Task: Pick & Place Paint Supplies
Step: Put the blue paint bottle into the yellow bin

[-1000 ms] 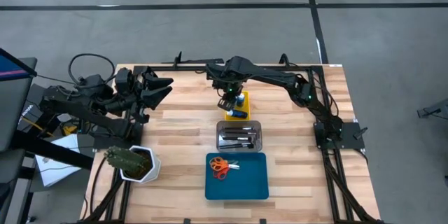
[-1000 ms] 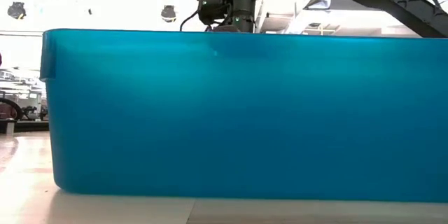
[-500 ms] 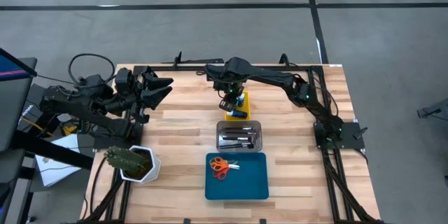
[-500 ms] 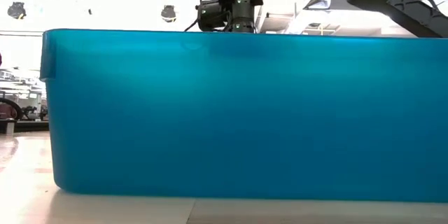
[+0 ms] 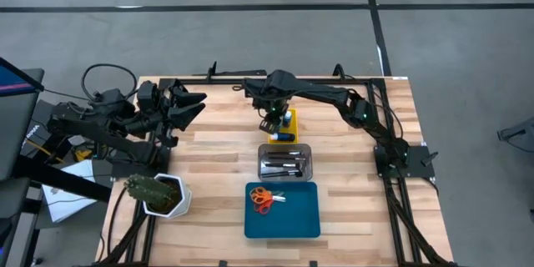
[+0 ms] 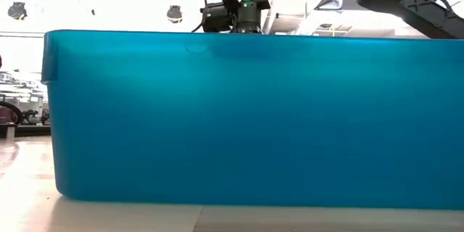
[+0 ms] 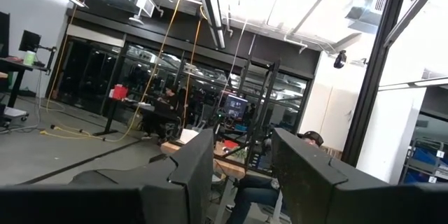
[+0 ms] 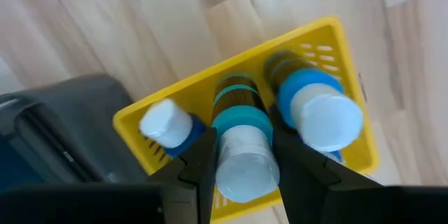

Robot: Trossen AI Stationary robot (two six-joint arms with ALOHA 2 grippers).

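Observation:
My right gripper (image 5: 271, 121) hangs over the yellow tray (image 5: 281, 125) near the table's far middle, shut on a blue bottle (image 8: 241, 147) with a white cap. Two more blue bottles are in that tray: one (image 8: 168, 122) beside the held bottle, the other (image 8: 318, 112) on its opposite side. Dark paintbrushes lie in the clear tray (image 5: 284, 162). Orange-handled scissors (image 5: 264, 198) lie in the blue tray (image 5: 282, 210). My left gripper (image 5: 188, 104) waits open at the table's far left, fingers (image 7: 192, 164) pointing into the room. My right gripper pinches the blue bottle between its two fingers (image 8: 203, 161), on the sides of its neck (image 8: 241, 122) just under the white cap. The fingers come from above, pointing down. The bottle stands upright inside the yellow tray's outline; whether its base rests on the tray floor I cannot tell.
A green cactus in a white pot (image 5: 157, 193) stands at the table's near left. The three trays sit in a row from far to near along the table's middle. In the low view the blue tray's wall (image 6: 239, 116) blocks nearly everything; only the right arm's wrist (image 6: 243, 14) shows above it.
My right gripper has dipped slightly over the yellow tray, staying shut on the bottle.

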